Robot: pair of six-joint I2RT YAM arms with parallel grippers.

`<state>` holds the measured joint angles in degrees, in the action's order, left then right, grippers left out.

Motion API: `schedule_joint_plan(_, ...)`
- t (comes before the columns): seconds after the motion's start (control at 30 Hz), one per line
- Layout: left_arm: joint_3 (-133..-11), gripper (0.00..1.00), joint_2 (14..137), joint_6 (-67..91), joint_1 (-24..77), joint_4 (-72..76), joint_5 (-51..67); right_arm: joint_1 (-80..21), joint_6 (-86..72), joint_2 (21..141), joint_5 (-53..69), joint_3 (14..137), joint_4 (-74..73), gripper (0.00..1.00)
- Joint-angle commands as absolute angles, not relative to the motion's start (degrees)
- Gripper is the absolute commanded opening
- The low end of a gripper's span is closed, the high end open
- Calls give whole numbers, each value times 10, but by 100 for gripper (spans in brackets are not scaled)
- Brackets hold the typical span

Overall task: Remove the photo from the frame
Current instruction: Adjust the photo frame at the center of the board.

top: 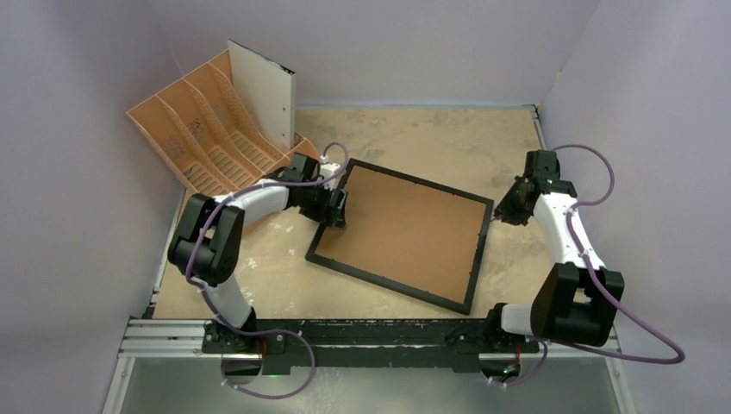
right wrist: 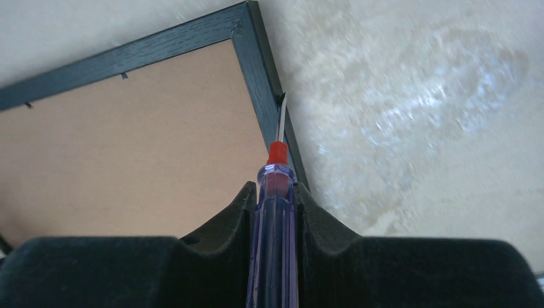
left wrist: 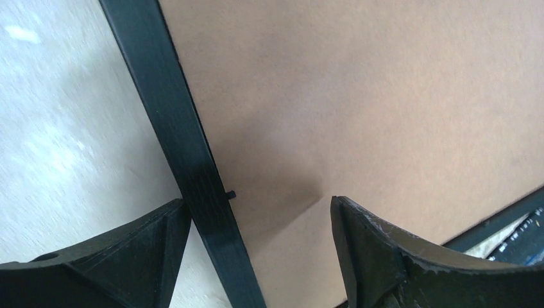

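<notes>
Item one, the frame [top: 390, 285]: black, lying flat and skewed at the middle of the sandy surface [top: 431, 138], back upward, its brown backing board [top: 405, 228] seated inside the rails. Item two, my left pincer [top: 336, 210]: lowered over the frame's left rail, jaws spread wide and holding nothing; in the wrist view one finger [left wrist: 128, 250] hangs over the bare surface outside the rail and the other [left wrist: 398, 256] over the backing board, the rail running between them with a small black tab at its inner edge. Item three, my right pincer [right wrist: 274, 189]: clamped on a screwdriver [right wrist: 272, 256] with a clear violet handle and red collar, at the frame's right rail near its far corner. The thin blade [right wrist: 280, 119] points at that rail's outer edge; whether it truly touches I cannot tell. Item four, an orange file organiser [top: 194, 142]: far left, a white sheet [top: 265, 90] upright in its end slot.
</notes>
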<state>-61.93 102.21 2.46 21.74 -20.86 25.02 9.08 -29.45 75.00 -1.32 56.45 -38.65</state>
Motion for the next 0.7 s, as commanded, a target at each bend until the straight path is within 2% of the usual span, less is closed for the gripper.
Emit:
schedule_joint_plan(0.0,-543,81,964,83,233,-170,334,90,-307,768,154,604,-293,0)
schedule_joint_plan(0.2,-454,81,896,123,233,-135,325,91,-285,803,193,625,-282,0)
schedule_joint_plan(0.47,-359,81,802,196,248,-94,335,91,-273,824,187,639,-291,0)
schedule_joint_plan(0.57,-322,81,762,218,253,-90,324,91,-268,807,157,649,-302,0)
schedule_joint_plan(0.67,-287,81,718,247,263,-77,308,91,-267,775,181,647,-286,0)
